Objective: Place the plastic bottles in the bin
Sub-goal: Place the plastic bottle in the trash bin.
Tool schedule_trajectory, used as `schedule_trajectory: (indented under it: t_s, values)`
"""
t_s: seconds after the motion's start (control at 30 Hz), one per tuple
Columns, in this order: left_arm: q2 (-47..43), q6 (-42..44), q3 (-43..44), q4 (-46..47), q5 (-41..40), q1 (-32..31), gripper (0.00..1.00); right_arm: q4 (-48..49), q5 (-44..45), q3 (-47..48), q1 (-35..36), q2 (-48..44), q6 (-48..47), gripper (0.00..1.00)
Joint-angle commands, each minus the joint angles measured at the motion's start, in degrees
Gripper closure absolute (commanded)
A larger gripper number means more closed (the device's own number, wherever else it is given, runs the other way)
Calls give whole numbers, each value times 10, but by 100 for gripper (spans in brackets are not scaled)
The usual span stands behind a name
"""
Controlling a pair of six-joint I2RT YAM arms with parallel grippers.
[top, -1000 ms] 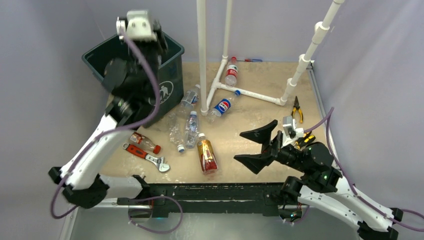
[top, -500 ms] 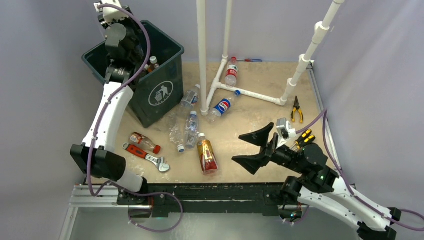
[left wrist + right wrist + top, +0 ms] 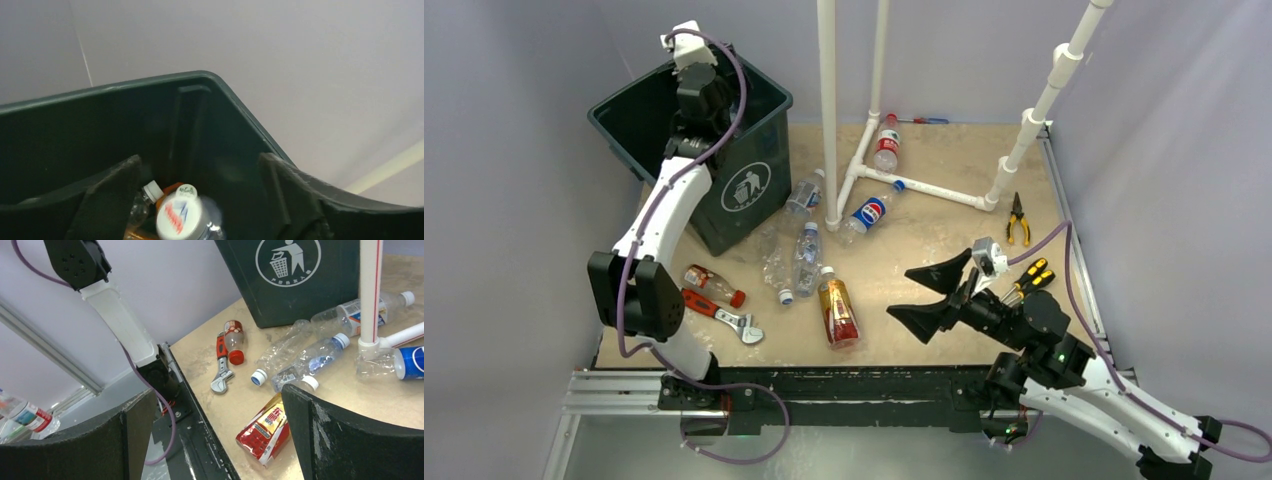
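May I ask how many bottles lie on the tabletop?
7: red-capped bottle near-left, amber bottle near-centre, two clear bottles centre, one beside bin, Pepsi bottle beyond, red-label bottle far; more possibly hidden.

Dark green bin [image 3: 769, 130], white logo; red-handled wrench [image 3: 719, 313]; yellow-handled pliers [image 3: 1018, 220].

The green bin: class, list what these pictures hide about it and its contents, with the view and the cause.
Top view: the left arm covers much of the bin opening, so its contents cannot be counted.
Left wrist view: the nearest bottle, below the open left gripper, is blurred and cut off by the bottom edge; its label is unreadable.
Right wrist view: the top edge cuts off the bin's rim; nothing inside shows.
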Motion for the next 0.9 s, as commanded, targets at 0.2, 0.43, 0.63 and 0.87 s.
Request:
schedule_trajectory:
  t_s: [0.2,0.43,0.63,0.87]
  values:
    - [-155,-71,22,-86,-38,-2,1,-26,107,22,0,-18,36,1]
    - [-357,-160,-111,-206,8,-3,1,0,182,10,0,33,95,1]
    - [-489,-214,-198,-288,108,-3,1,4,243,9,0,146,137,1]
    - [-422,-172,-79,-442,234,-3,1,6,297,-12,-1,166,182,1]
